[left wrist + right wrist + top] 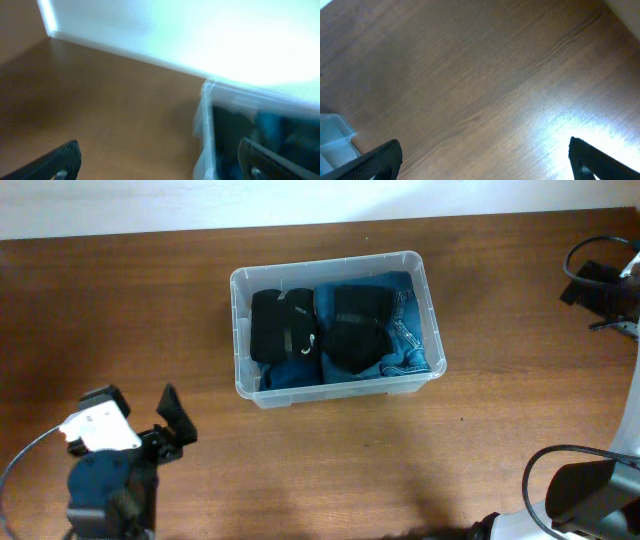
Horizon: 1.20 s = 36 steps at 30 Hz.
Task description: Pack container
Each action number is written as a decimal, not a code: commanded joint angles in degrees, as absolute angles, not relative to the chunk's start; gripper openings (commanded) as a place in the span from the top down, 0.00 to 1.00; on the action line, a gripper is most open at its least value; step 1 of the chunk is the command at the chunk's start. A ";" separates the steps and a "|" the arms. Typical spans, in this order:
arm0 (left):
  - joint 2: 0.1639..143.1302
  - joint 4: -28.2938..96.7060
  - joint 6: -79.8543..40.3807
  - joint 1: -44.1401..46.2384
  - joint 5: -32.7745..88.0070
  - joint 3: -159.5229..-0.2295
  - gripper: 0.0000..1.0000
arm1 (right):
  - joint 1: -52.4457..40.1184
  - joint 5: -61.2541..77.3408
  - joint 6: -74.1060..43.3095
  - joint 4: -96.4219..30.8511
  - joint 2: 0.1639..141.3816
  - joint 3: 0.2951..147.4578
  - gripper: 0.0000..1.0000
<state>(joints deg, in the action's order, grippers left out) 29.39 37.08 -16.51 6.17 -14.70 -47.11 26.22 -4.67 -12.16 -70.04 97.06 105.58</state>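
The clear, round-cornered plastic container (241, 340) holds soft black folded fabric (283, 325) over blue denim (405, 345). The left gripper (140, 408) and right gripper (485, 162) are spread wide and empty above the grained wooden table (400, 460).

Setting: robot lab or test bench, as we read it. We list a wood-grain table (400, 470) set against a plain white wall (200, 200), with the cabled left arm (105, 475) and right arm (585, 490) stationed at its near edge.
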 commanded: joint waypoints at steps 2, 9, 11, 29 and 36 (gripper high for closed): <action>23.79 16.29 -10.76 5.85 -7.73 -28.08 0.01 | 26.33 -4.99 -12.45 -69.87 97.12 105.93 0.02; 17.10 1.61 -10.52 5.82 -6.35 -12.14 0.01 | 26.33 -4.99 -12.45 -69.87 97.12 105.93 0.02; 15.25 1.61 -10.13 5.82 -6.42 -9.89 0.01 | 26.33 -4.99 -12.45 -69.87 97.12 105.93 0.02; 1.43 4.12 -9.10 5.89 -5.76 -0.54 0.00 | 26.33 -4.99 -12.45 -69.87 97.12 105.93 0.02; 1.43 4.12 -9.10 5.89 -5.76 -0.54 0.01 | 26.33 -4.99 -12.45 -69.87 97.12 105.93 0.02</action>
<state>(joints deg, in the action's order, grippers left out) 1.74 4.05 -10.04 6.17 -6.57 -0.95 26.22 -4.69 -12.21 -70.04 97.06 105.58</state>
